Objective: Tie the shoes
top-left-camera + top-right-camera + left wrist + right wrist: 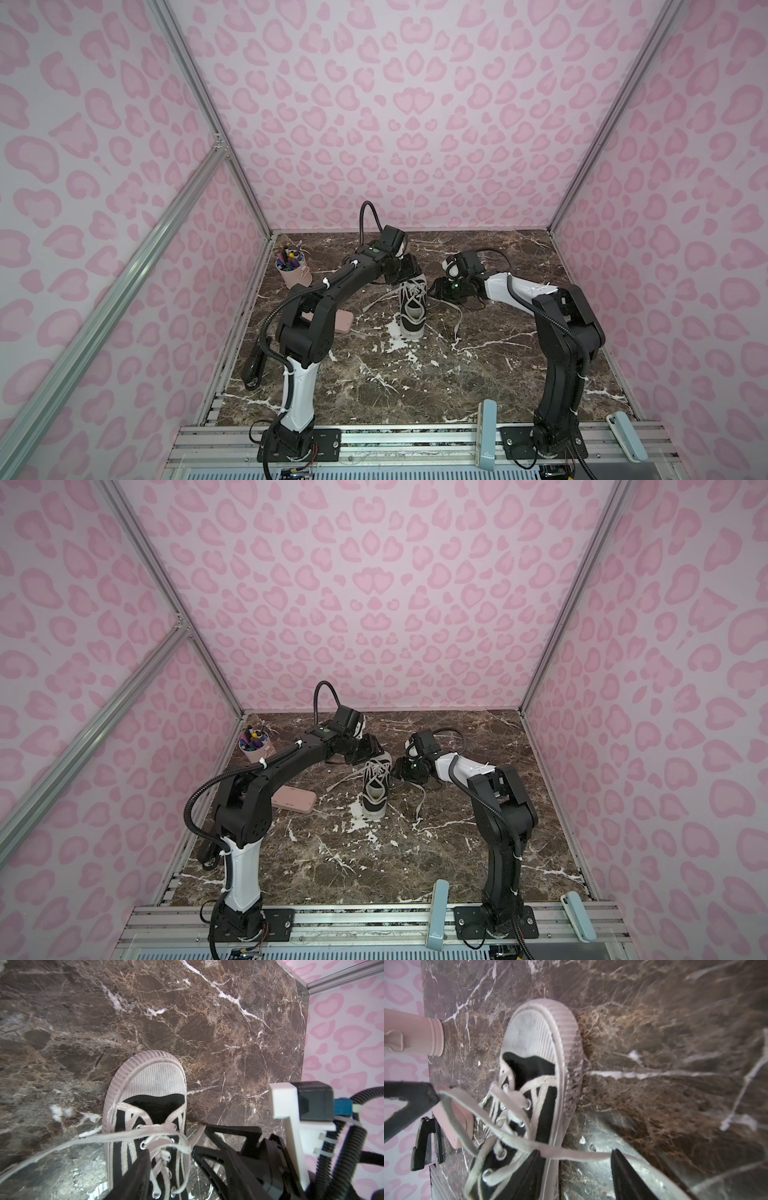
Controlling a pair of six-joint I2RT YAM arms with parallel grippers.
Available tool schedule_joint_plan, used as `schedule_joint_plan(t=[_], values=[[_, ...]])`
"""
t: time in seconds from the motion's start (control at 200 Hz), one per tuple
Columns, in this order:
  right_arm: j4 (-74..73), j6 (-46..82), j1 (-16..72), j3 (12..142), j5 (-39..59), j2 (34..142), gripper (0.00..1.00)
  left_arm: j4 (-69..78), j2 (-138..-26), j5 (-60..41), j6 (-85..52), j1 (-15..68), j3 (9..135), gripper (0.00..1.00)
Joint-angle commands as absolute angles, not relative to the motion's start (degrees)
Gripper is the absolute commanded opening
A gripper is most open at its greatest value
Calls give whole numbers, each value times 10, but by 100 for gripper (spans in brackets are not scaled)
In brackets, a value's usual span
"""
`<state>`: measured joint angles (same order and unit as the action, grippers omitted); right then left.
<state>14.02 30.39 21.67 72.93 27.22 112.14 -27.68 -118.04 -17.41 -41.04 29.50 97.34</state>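
Black sneaker (pixel 412 309) lies partly under left gripper (pixel 170 1153) and right gripper (pixel 575 1153) — both jaws parted, gripping nothing.

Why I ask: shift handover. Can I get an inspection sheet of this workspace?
Surface: marble top, white flecks by the sneaker.
Job's things: one black sneaker upright mid-table, toe to the far wall; laces untied, ends trailing both sides.
Clutter: pink case, pen cup, black stapler, all on the left.
Grippers: left gripper over the sneaker's front, jaws apart; right gripper at its side, jaws apart, a lace running between them, not pinched.
Cables: black conduit along both arms, looping at each wrist.
Surroundings: pink-print walls, aluminium frame, two blue handles on the front rail.
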Motion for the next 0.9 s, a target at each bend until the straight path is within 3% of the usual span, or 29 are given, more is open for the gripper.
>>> schedule_joint_plan(t=[0.0, 0.635, 0.895], values=[[156, 297, 212, 741, 265, 1136, 56, -285, -1173, -194, -396, 294, 984, 60], [134, 325, 228, 680, 258, 1051, 56, -291, -1193, -240, -379, 286, 994, 62], [70, 378, 242, 689, 306, 1067, 50, -272, -1186, -259, -390, 276, 982, 63]])
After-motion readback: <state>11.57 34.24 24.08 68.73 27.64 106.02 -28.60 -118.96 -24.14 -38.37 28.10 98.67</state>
